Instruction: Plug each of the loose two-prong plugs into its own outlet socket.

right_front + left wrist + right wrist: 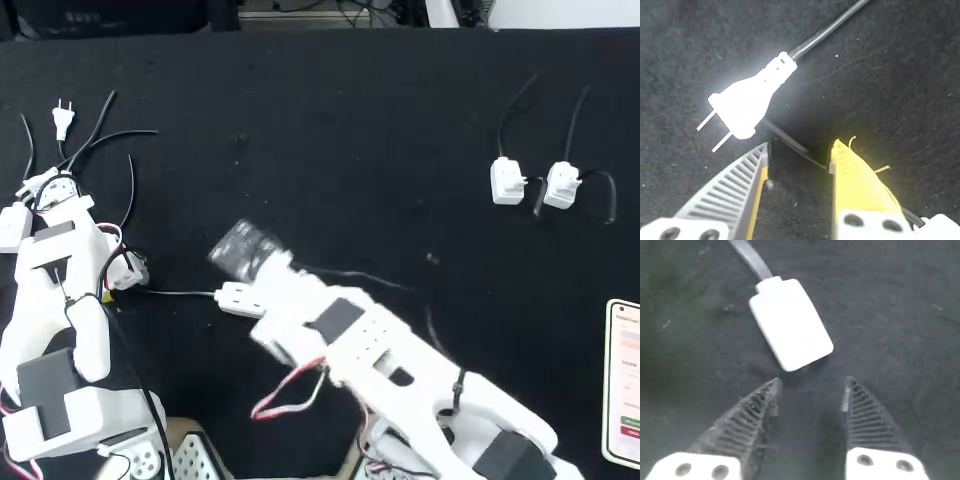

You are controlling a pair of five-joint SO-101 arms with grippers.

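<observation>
Plainly, the two-prong plug (747, 102) looks light and hard-shelled, on a thin, springy cable (830, 27) that may tug it askew. It is probably best pinched across its flat white body, clear of the bare prongs (705, 121). It lies flat on the black worktop (330, 120), just beyond the left gripper (800, 145), whose fingers stand apart with nothing between them. The right gripper (812, 381), its fingers likewise spread and empty, hovers just short of a white socket block (790, 322), which is likely to slide if pushed.
</observation>
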